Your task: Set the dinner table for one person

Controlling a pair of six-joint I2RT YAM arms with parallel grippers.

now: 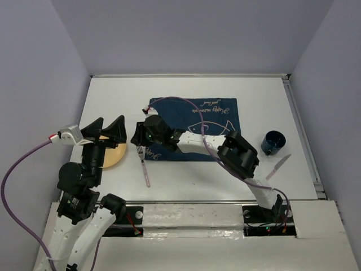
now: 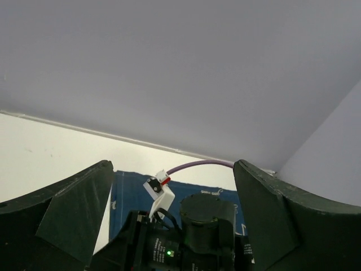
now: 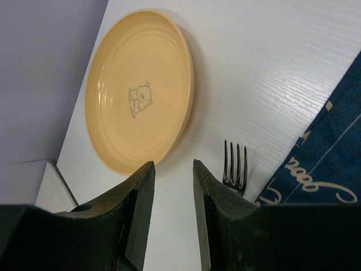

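Left end effector [image 1: 108, 127] raised over plate [image 1: 115, 156], spread, right end effector [image 3: 173, 165] slightly parted, empty

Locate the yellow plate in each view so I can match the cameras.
Top external: yellow plate at left, partly hidden by the left gripper.
Left wrist: not in view.
Right wrist: plate fills the upper left.
Shared landmark: blue mat, in all three.
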